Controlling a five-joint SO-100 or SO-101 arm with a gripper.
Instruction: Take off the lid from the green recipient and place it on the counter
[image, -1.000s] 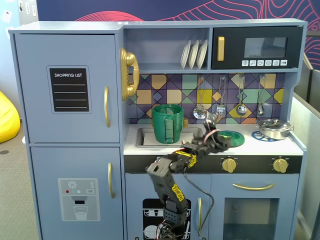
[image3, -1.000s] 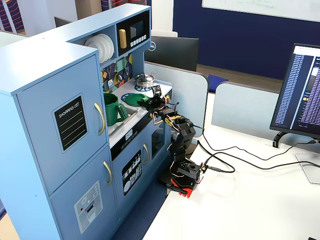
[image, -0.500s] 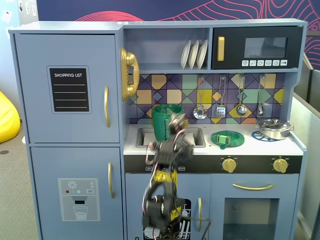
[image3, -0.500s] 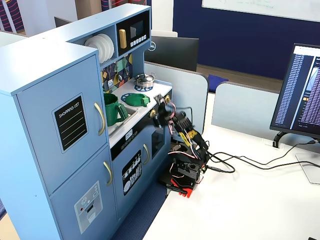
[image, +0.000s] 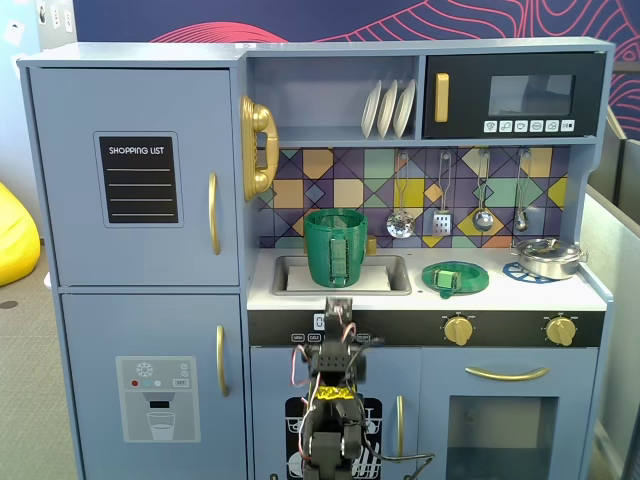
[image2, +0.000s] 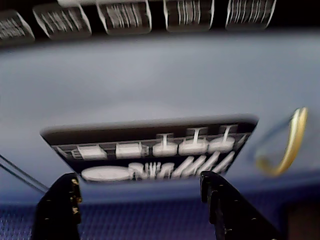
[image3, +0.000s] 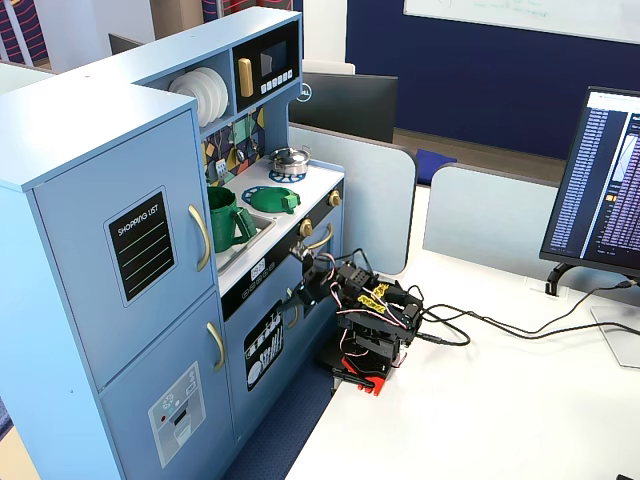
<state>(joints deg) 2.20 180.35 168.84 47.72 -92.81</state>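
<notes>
- A fixed view: the lid (image: 455, 277), a flat green disc, lies on the counter (image: 592, 290); the green recipient (image: 335, 247) stands uncovered in the sink (image: 399, 274).
- Wrist view alone: gripper (image2: 145, 210) fingers spread apart (blurred), empty, facing the dishwasher panel (image2: 150, 150).
- Another fixed view: arm (image3: 365, 310) folded low before the kitchen.

Lid (image: 455, 277): green plastic, slightly glossy, lay on counter (image: 590, 293), which was smooth matt white. Green pot (image: 336, 247): same translucent-looking plastic, ribbed strap handle. Steel pot (image: 547, 257): polished metal, mirror-bright. Kitchen cabinet (image3: 120, 330): painted grey-blue, matt, smooth. Door handles (image: 213, 213): shiny gold finish. Plates (image: 389, 108): white, smooth. Gripper (image2: 145, 205) fingers: black matt plastic.
</notes>
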